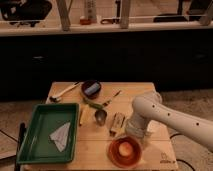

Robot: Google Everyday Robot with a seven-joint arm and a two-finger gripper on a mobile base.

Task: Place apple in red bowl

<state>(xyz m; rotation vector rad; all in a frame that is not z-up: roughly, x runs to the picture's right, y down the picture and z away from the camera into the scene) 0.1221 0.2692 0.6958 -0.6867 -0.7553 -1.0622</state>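
The red bowl stands on the wooden table near its front edge, right of centre. A small pale yellowish-orange round thing, the apple, lies in the middle of the bowl. My white arm comes in from the right and bends down over the table. The gripper is at its lower end, just above the bowl's far rim and mostly hidden by the wrist.
A green tray holding a white folded paper fills the table's left side. A small dark bowl, a white-handled tool, a metal cup, a green item and a tan packet lie behind the red bowl.
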